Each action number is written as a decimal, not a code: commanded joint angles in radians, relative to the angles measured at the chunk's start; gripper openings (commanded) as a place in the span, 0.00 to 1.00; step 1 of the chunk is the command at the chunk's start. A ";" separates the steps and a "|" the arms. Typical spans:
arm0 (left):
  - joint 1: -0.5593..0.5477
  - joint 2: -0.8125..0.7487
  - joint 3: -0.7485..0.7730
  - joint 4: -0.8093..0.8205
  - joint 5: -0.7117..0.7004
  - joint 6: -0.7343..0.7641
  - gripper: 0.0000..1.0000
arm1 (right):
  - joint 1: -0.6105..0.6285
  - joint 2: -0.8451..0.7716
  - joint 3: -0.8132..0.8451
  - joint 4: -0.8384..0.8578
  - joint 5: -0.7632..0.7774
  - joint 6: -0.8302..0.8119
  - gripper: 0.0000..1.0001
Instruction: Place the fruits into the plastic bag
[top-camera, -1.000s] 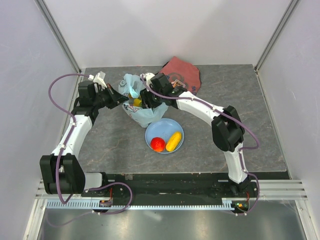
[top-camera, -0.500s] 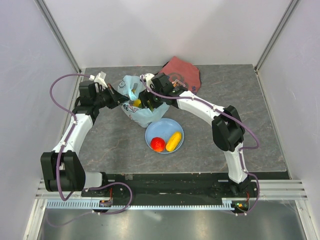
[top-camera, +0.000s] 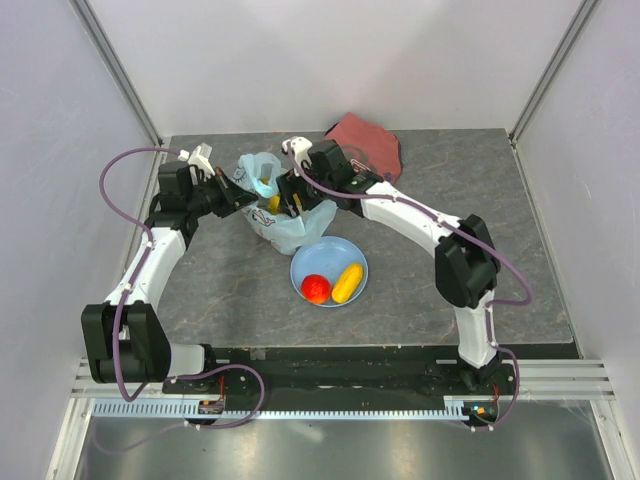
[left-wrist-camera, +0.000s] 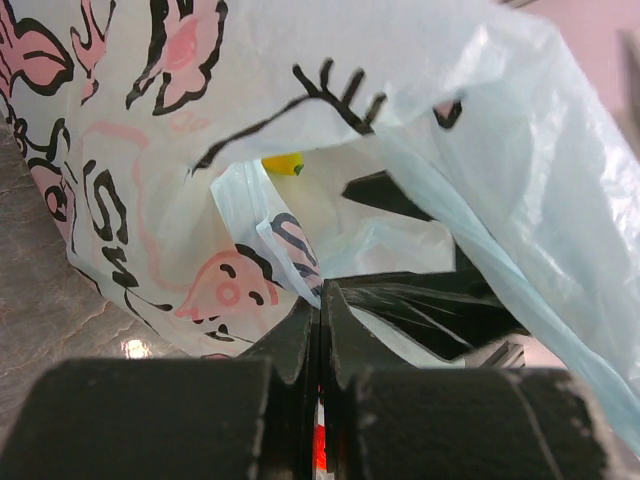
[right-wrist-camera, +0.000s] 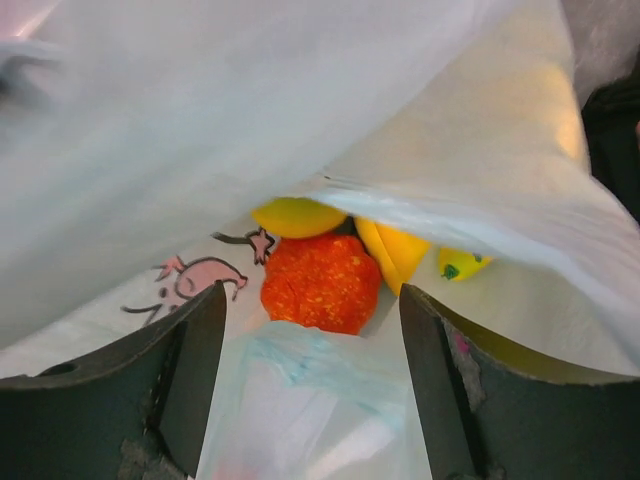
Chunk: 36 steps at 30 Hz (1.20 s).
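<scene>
Thin blue plastic is the story here: the bag (top-camera: 283, 232) sits on the bench (top-camera: 450, 180) between the two arms, and the left pincer (left-wrist-camera: 320, 300) is pressed together on a fold of its rim, apparently pulling that side back so the mouth gapes. Into that opening goes the right pincer (right-wrist-camera: 310, 300), fingers spread with nothing between them, and just beyond its tips lies the orange (right-wrist-camera: 322, 283), resting against the bananas (right-wrist-camera: 395, 248) down inside. Looks like a drop-off, with the jaws wide so the fruit stays put when the arm backs out. Two are not yet bagged: the red fruit (top-camera: 316, 288) and the yellow fruit (top-camera: 348, 283) lie side by side on the plate (top-camera: 335, 252), just in front of the bag, an easy reach for the right arm. The cloth (top-camera: 368, 150) lies behind, out of play.
</scene>
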 joint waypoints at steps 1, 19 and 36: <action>-0.003 0.003 0.029 0.037 0.008 -0.019 0.02 | -0.001 -0.187 -0.114 0.216 -0.024 0.035 0.77; -0.003 0.028 0.067 0.027 -0.007 -0.013 0.01 | 0.000 -0.454 -0.343 0.149 0.131 -0.062 0.76; -0.001 0.039 0.112 -0.061 -0.010 0.027 0.02 | -0.073 -0.706 -0.673 0.036 0.323 0.338 0.75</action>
